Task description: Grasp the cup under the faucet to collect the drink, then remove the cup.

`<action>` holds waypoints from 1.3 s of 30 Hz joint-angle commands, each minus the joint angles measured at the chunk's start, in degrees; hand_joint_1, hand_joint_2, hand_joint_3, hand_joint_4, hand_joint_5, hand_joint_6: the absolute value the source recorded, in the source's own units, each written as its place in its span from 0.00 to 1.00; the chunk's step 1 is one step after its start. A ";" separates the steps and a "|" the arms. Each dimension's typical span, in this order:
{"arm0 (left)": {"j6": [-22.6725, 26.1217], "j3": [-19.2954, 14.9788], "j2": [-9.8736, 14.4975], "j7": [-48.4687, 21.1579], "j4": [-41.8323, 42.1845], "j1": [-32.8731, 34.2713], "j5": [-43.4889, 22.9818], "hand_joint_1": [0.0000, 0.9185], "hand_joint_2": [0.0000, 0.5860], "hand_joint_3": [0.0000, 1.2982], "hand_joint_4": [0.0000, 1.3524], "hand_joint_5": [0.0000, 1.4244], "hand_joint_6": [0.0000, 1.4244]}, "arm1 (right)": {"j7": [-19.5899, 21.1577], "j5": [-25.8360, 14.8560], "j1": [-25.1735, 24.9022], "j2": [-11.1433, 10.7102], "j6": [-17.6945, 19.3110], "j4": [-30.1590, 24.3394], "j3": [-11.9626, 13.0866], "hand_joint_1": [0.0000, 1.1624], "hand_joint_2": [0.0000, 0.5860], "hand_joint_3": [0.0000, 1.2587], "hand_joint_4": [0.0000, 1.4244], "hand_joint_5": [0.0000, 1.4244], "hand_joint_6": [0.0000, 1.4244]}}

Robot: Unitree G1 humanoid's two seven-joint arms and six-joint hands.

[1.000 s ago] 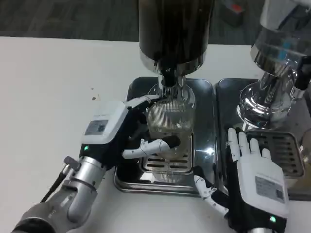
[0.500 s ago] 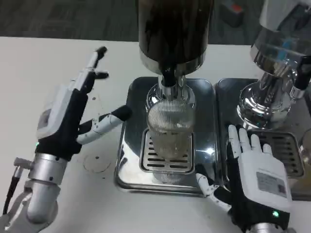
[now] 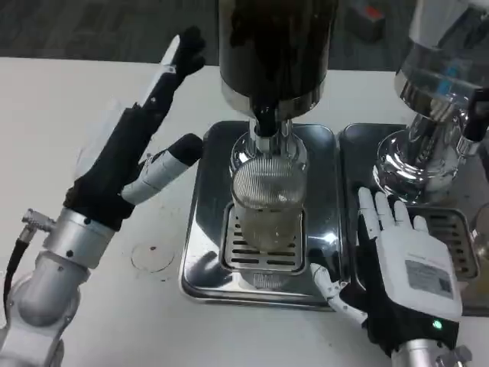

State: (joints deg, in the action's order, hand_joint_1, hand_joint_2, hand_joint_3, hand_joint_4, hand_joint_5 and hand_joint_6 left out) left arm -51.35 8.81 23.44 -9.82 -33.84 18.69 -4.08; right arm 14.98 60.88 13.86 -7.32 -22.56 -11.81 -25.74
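A clear ribbed cup (image 3: 267,202) stands upright on the slotted grate of the steel drip tray (image 3: 200,264), right under the dark dispenser's faucet (image 3: 264,122). My left hand (image 3: 134,149) is raised left of the tray, fingers spread and pointing up toward the dispenser, holding nothing. It is clear of the cup. My right hand (image 3: 401,264) lies flat with fingers apart over the seam between the two trays, right of the cup and not touching it.
The dark dispenser body (image 3: 275,46) towers over the cup. A second chrome machine (image 3: 428,130) stands on its own tray (image 3: 451,252) at the right. White table (image 3: 69,107) lies to the left, with a faint ring mark (image 3: 151,256).
My left hand has let go of the cup, pulled back to the left and risen with its fingers opening wide. The cup stays under the faucet. The right hand has barely shifted.
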 commanded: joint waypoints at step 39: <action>0.40 0.59 -8.20 -20.50 7.07 3.34 3.04 0.00 0.15 0.00 0.00 0.04 0.02 | 1.91 -1.35 0.37 2.66 -0.22 0.72 1.26 0.25 0.64 0.00 0.00 0.00 0.00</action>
State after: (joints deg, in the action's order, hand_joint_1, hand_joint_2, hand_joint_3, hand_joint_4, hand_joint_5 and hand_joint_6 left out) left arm -49.08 8.17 15.13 -30.00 -28.21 22.58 -3.28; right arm 16.83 60.21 13.97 -4.63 -22.71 -11.16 -24.94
